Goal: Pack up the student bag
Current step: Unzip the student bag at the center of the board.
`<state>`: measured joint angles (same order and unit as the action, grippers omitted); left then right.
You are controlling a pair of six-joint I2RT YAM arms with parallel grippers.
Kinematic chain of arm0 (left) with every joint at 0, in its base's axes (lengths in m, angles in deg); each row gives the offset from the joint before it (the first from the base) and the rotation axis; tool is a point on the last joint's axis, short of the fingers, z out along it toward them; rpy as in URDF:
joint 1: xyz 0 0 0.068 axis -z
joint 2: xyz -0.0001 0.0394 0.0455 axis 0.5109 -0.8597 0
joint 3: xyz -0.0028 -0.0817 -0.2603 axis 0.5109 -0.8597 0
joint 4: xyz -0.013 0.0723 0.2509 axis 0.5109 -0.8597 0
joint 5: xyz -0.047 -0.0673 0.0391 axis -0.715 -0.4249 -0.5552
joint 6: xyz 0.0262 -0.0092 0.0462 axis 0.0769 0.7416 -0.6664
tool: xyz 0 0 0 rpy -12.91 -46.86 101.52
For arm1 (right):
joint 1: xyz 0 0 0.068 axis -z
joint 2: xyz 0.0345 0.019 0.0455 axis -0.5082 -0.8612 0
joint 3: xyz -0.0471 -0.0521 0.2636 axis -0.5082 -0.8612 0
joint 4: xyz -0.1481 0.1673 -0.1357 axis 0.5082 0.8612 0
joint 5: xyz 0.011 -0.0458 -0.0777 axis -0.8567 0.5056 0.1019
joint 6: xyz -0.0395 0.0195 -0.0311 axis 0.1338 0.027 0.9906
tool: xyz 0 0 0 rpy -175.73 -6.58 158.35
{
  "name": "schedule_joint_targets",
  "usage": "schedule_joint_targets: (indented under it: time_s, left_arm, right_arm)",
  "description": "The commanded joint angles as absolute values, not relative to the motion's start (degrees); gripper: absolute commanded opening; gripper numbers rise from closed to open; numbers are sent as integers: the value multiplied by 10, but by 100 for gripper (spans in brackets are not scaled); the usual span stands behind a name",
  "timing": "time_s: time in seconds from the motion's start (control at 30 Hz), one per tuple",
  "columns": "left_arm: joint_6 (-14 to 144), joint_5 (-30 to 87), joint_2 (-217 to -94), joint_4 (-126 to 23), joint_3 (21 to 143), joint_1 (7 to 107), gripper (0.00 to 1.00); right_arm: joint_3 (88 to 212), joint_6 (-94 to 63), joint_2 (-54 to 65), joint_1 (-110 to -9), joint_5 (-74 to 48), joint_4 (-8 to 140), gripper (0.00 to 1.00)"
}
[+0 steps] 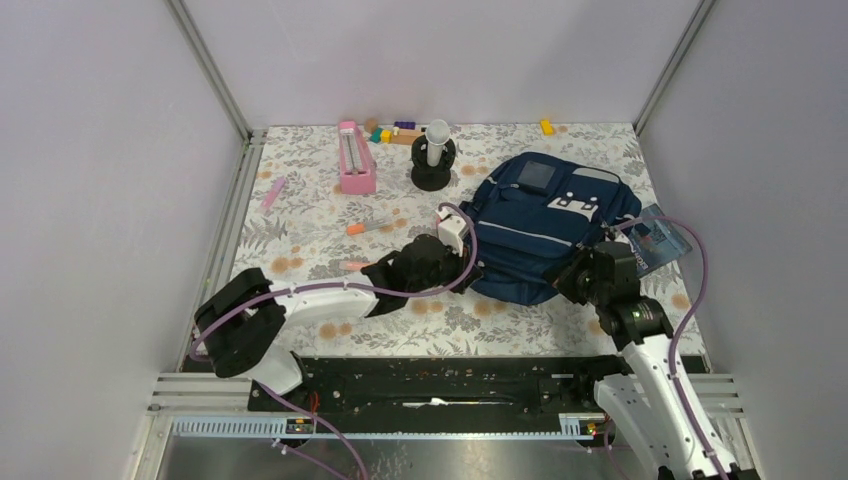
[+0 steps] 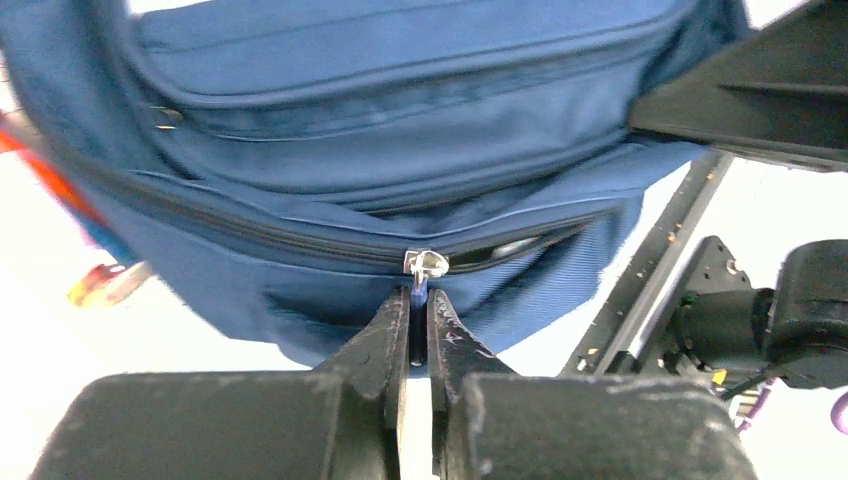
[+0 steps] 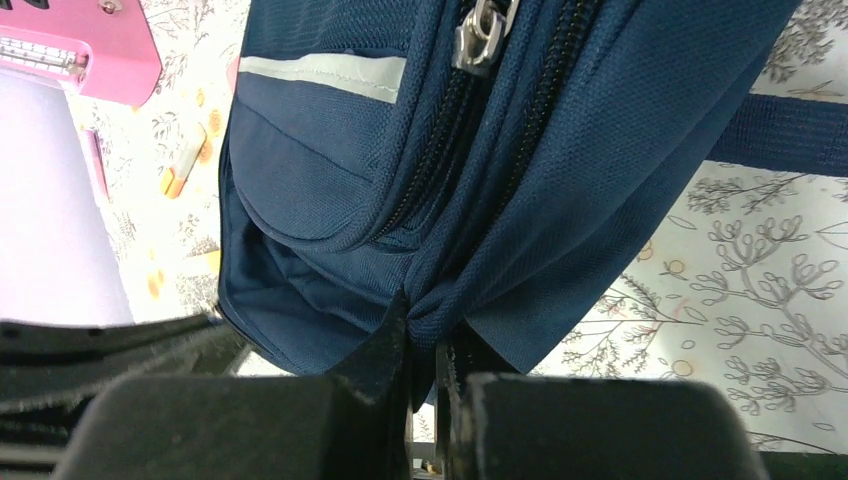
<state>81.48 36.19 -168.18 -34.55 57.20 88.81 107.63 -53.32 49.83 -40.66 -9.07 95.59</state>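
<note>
The navy bag (image 1: 545,225) lies front side up on the right half of the flowered counter (image 1: 300,240). The marks on its pale front patches are too small to read. The overhead view shows both arms meeting the bag's near edge, but not what they grip. The left wrist view shows it: the left tool (image 2: 419,300) is closed on the small blue tab under a silver zip pull (image 2: 427,264), and the zip gapes slightly to the pull's right. In the right wrist view the right tool (image 3: 425,335) is clamped on a bunched fold of the bag's fabric, below a pale stripe (image 3: 325,72). Only the overhead view shows the black stand (image 1: 433,165) and a blue card (image 1: 660,240) just beside the bag; a pink box (image 1: 355,158) stands farther left.
</note>
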Motion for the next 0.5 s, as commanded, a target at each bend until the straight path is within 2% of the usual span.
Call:
schedule_joint_targets:
  time_s: [0.0, 0.2, 0.47]
  left_arm:
    - [790, 379, -1642, -354, 570, 841, 0]
    - [783, 363, -1642, -355, 573, 818, 0]
    - [736, 237, -1611, -307, 536, 819, 0]
  right_arm:
    - [1106, -457, 552, -389, 4, 1004, 0]
    - [1106, -455, 557, -389, 6, 1020, 0]
    - [1093, -448, 516, -389, 17, 967, 0]
